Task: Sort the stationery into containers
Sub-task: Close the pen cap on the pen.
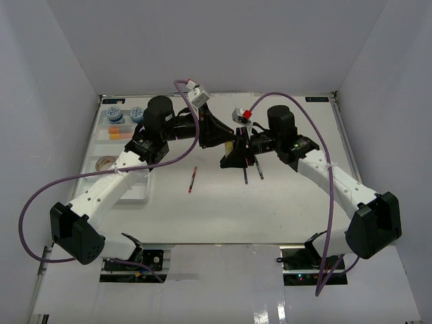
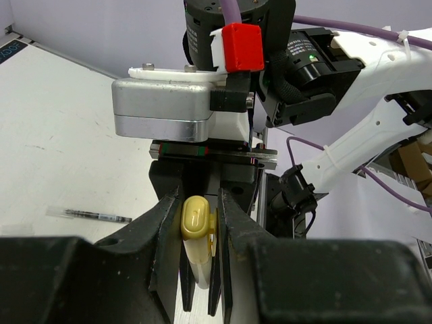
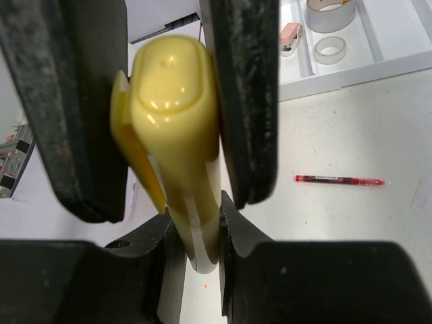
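Observation:
A yellow-capped marker (image 1: 231,144) with a white barrel hangs above the table's middle, between both grippers. My left gripper (image 1: 227,140) reaches in from the left and is shut on the yellow cap (image 2: 195,214). My right gripper (image 1: 237,151) comes from the right and is shut on the white barrel (image 3: 202,233) lower down. In the right wrist view the left arm's pads (image 3: 246,101) flank the cap. The white tray (image 1: 93,177) lies at the left, holding two blue-white tubs (image 1: 116,115), orange erasers (image 1: 120,133) and a tan tape roll (image 1: 104,162).
A red pen (image 1: 193,179) lies on the table left of centre, also in the right wrist view as the red pen (image 3: 341,180). Two dark pens (image 1: 246,174) lie under the right arm. A clear roll (image 3: 331,46) and a pink tape dispenser sit in the tray.

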`<state>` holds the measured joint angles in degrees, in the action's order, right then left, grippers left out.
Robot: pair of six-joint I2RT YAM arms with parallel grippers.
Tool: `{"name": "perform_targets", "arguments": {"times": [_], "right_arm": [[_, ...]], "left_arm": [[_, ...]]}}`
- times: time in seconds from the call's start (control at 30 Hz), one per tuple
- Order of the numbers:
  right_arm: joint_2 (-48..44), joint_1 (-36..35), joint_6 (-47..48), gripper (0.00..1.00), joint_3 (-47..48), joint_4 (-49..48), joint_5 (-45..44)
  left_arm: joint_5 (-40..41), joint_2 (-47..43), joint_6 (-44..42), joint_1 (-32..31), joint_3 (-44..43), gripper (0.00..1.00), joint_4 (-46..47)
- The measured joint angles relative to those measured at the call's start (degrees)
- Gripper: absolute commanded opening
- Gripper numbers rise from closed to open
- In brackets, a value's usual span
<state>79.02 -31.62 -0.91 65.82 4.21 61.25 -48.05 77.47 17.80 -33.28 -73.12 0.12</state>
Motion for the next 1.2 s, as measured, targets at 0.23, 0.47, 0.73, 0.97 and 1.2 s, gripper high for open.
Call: {"name": "perform_targets", "arguments": {"times": [0.23, 0.47, 0.73, 0.97, 1.2], "right_arm": [[0.0, 0.0, 0.09, 0.08, -0.02, 0.07, -0.17], [0.15, 0.0, 0.02, 0.08, 0.0, 0.61, -0.59], [1.66, -0.02, 0.07, 0.08, 1.84, 2.43, -0.59], [1.7, -0.02, -0.04, 0.08, 0.79, 0.24, 0.0], [-0.48, 0.26, -0.66, 0.16, -4.83, -2.97, -0.02]], "left_arm": [[0.0, 0.09, -1.16, 0.0, -0.44, 0.1, -1.18], [0.0, 0.07, -1.46, 0.0, 0.9, 0.0, 0.42], [0.28, -0.31, -1.68, 0.63, 2.95, 0.0, 3.17], [1.84, -1.07, -1.27, 0.61, 2.69, 0.0, 2.56], [-0.13, 0.94, -1.86, -0.2, 1.14, 0.0, -1.75]]}}
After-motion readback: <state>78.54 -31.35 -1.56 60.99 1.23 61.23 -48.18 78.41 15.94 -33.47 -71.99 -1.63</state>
